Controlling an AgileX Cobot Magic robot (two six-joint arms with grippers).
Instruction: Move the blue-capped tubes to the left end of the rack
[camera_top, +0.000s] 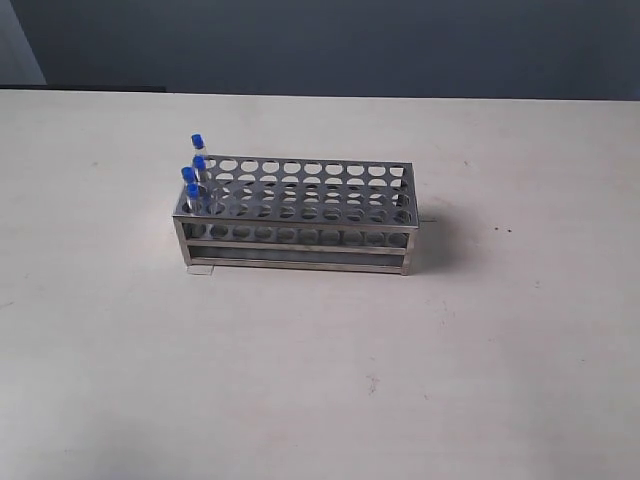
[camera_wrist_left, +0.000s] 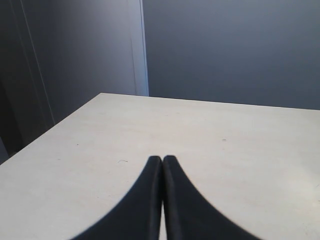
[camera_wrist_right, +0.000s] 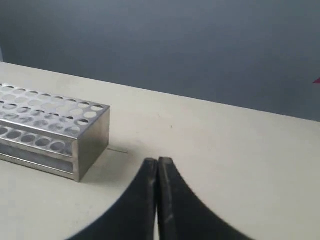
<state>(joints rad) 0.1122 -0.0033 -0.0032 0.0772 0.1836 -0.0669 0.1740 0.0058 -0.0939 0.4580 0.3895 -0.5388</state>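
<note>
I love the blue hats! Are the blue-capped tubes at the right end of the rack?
No, the blue-capped tubes all stand together in holes at the left end of the rack in the exterior view.

A long, shiny, perforated metal test-tube rack (camera_top: 300, 247) stands level, its length running nine to three o'clock. Four thin clear tubes with bright blue caps (camera_top: 193, 188) stand upright, clustered at its nine-o'clock end.

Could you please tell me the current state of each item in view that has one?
rack: upright on the table, most holes empty.
blue-capped tubes: all four upright, capped, in its left-end holes.
left gripper: jaws shut, holding nothing.
right gripper: jaws shut, holding nothing.
</note>
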